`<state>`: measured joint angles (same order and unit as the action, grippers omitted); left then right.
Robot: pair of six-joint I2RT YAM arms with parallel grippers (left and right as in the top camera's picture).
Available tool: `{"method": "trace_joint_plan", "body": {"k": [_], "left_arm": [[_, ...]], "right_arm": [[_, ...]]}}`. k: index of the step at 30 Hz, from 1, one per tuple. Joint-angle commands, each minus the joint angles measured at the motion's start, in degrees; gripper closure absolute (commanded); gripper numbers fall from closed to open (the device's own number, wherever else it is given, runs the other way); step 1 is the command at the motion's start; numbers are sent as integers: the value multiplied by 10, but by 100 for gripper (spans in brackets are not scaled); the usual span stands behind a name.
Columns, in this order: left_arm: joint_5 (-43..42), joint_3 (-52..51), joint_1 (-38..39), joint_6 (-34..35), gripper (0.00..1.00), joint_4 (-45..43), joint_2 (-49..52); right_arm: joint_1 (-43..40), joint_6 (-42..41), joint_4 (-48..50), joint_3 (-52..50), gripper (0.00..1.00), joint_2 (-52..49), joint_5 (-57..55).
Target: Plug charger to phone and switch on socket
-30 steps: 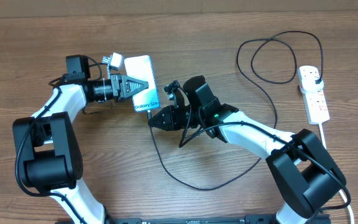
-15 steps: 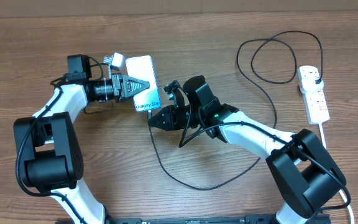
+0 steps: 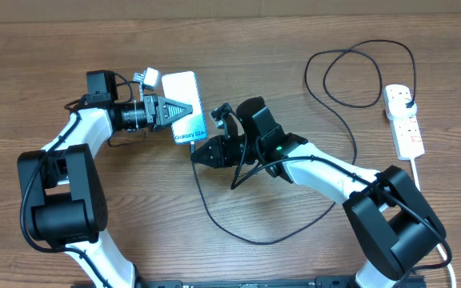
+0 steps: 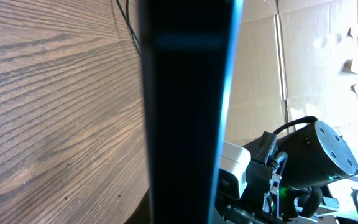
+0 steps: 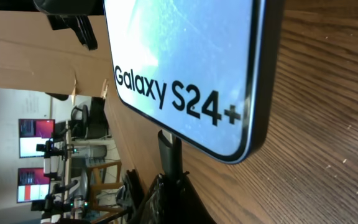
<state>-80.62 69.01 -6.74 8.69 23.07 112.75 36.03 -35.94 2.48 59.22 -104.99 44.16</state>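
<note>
The step in hand looks to be the mating of charger and phone; the left gripper (image 3: 176,110) is clamped across the Galaxy S24+ phone (image 3: 181,85), which sits between its jaws with its lower end jutting past their tips toward the right gripper (image 3: 197,154); that one is closed on the charger (image 3: 238,234) just behind its connector tip (image 5: 169,151), which in the right wrist view stands straight ahead of the jaws and meets the phone's bottom edge; whether it is seated in the port cannot be told. The next move likely calls for a straight push along the phone's length, then a release and a reach to the socket (image 3: 405,122), well apart behind the right jaws; its switches are too small to read; the left wrist view gives only the phone's dark edge, and the port itself is hidden.
</note>
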Motion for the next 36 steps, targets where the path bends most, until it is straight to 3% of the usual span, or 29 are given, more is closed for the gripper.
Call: {"method": "trace_joint_plan", "body": {"k": [1, 36], "left_arm": [[-28, 0, 8, -2, 96, 0, 0], [-31, 0, 35, 6, 96, -24, 0]], "right_arm": [[-24, 8, 4, 0, 96, 7, 5], [-31, 8, 19, 0, 96, 7, 22]]}}
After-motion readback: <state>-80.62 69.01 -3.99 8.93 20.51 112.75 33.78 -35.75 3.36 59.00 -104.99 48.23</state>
